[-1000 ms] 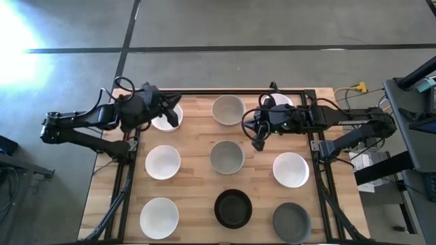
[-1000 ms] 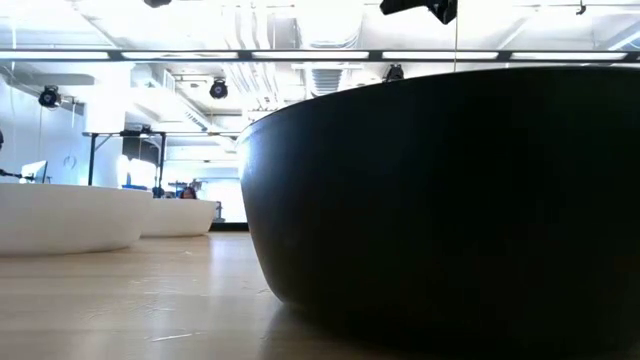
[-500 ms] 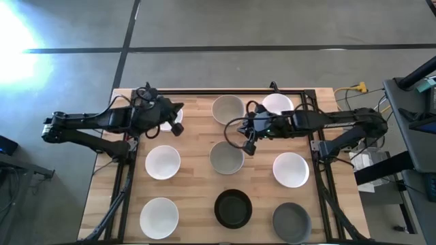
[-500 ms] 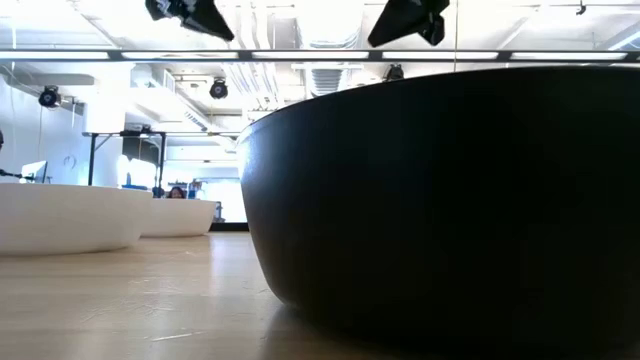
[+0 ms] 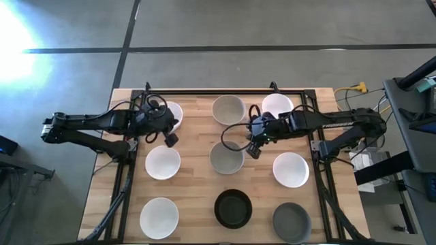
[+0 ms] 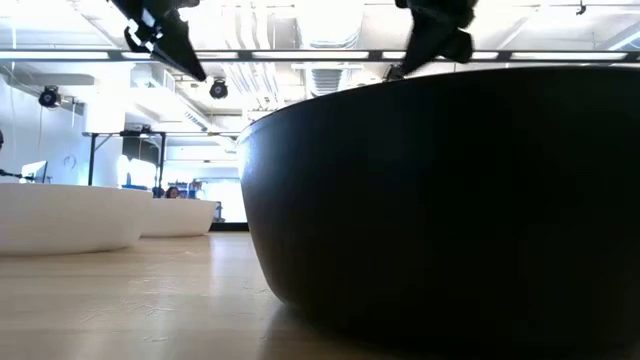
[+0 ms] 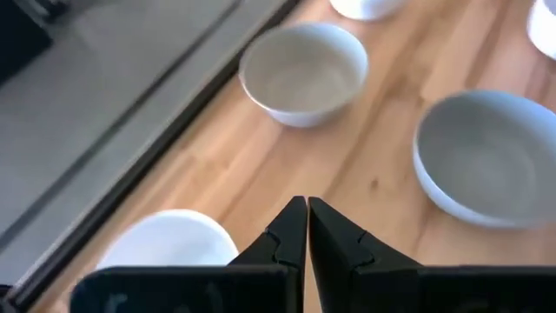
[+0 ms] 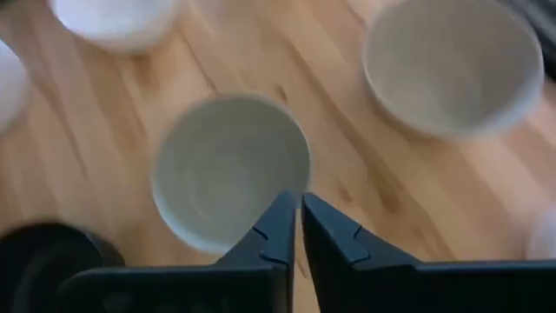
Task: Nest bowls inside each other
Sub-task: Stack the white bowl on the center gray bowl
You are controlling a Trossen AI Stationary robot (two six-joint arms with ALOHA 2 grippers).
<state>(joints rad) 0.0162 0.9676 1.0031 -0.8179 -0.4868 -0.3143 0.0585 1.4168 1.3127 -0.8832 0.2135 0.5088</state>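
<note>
Nine bowls sit unnested on the counter [image 5: 194,139]. The left gripper [image 5: 169,138], fingers pressed together and empty, hovers by the near edge of the back-left white bowl [image 5: 163,162]; the right gripper [image 5: 254,150], nearly closed and empty, hangs at 2 o'clock of the central beige-grey bowl [image 5: 226,157]. Each should probably widen before descending astride a rim.

Left hand [image 5: 171,138], right hand [image 5: 254,151] moved toward table centre, lower.

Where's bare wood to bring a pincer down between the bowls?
Bare lanes of table run between the bowl columns. Crowded: the right pincer by the centre beige-grey bowl, and the left pincer by the back-left white bowl.
</note>
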